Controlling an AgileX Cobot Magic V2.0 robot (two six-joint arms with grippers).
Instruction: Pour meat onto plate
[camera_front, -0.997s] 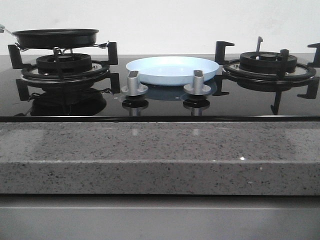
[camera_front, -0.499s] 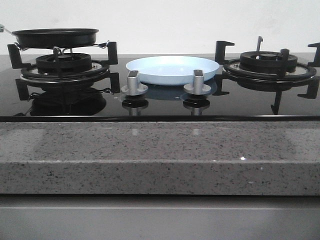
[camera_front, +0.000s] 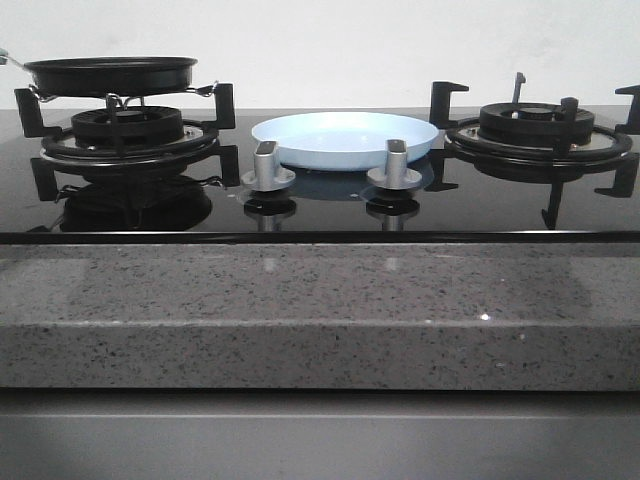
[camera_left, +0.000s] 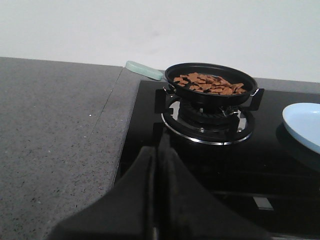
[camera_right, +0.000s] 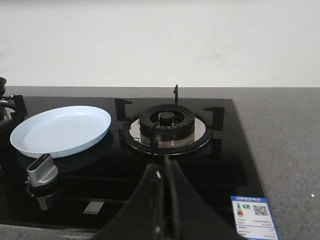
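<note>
Plate: pale blue-white. Meat: orange-brown pieces. Frying pan: black, pale green handle. Hob glass: glossy black. Knobs: silver-grey. Counter: grey, speckled dark.

Left gripper: matte black fingers, broad at the base and tapering to a narrow tip, the two halves meeting along a thin vertical seam; no screws, cables or markings discernible. Right gripper: same matte black tapered form with a central seam, a small pale glint on one finger near the tip. Neither arm appears in the front view.
</note>
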